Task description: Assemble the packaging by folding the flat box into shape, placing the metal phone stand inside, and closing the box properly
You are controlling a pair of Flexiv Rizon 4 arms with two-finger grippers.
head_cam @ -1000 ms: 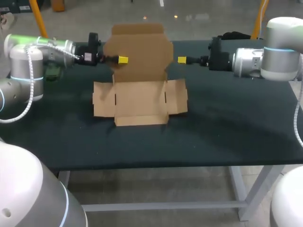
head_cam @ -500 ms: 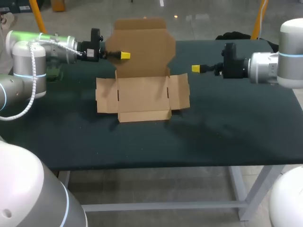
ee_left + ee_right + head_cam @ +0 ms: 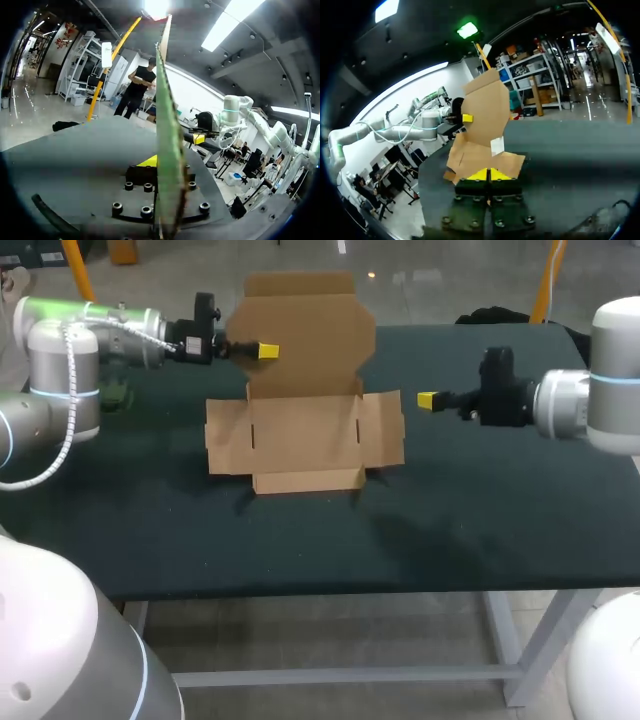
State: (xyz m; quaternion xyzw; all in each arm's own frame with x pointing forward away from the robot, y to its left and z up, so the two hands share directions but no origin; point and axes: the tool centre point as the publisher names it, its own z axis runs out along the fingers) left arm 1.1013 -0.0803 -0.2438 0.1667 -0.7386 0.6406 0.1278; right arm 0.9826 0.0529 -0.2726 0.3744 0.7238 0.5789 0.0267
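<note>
R gripper [image 3: 427, 400] farther off, tips together; L gripper [image 3: 266, 351] on box [image 3: 300, 435].

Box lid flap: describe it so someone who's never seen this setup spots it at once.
On the dark table, a brown cardboard box lies unfolded near the middle. Its lid flap is the big panel with angled corners at the far edge. Unlike the side flaps lying flat, it stands upright, pinched at one edge by the left gripper.

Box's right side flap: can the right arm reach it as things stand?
Probably yes. The right gripper hangs just beside the flap, with only bare table between them. The left gripper grips the lid on the far side.
</note>
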